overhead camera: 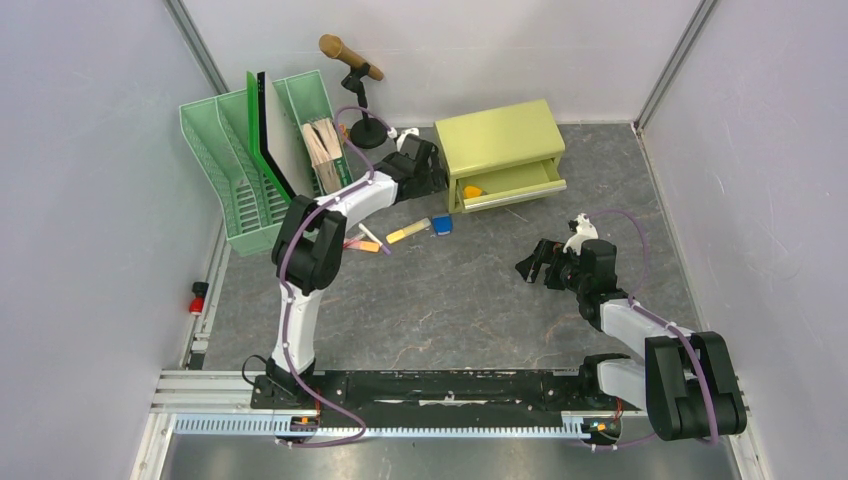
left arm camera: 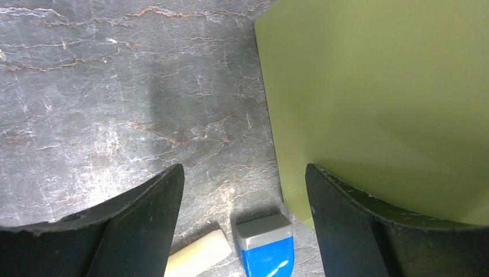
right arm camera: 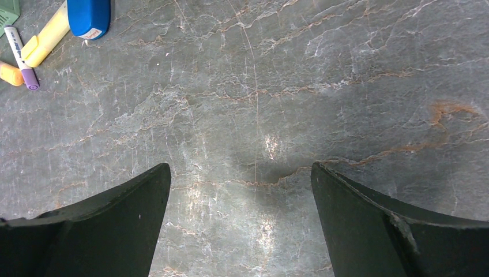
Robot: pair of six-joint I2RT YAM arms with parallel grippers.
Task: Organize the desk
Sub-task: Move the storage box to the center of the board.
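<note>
Altogether, two arms work over one large, flat, dark grey desk [overhead camera: 450, 310] with pale stone-like veins, which fills the floor between pale walls.

On it stand one yellow-green two-drawer cabinet [overhead camera: 498, 135] at the far middle, its lower drawer [overhead camera: 512, 184] pulled out, and one green mesh file rack [overhead camera: 225, 175] at the far left. Four small things lie close together left of the cabinet's front:
- one blue, rounded plastic block [right arm camera: 88, 16]
- one yellow highlighter [right arm camera: 46, 36]
- one white marker with a purple cap [right arm camera: 20, 57]
- one orange pen end [right arm camera: 8, 73]

One small orange-yellow piece [overhead camera: 472, 191] sits in the open drawer.

The left arm stretches far forward. The left gripper [left arm camera: 243, 170] points down at the desk just beside the cabinet's left side, above the blue block and the highlighter. Its jaws are spread wide with nothing between them.

The right arm is folded at the near right and reaches leftwards. The right gripper [right arm camera: 240, 167] hangs over bare desk in front of the cabinet, well apart from the pens. Its jaws also gape wide and are empty.
</note>
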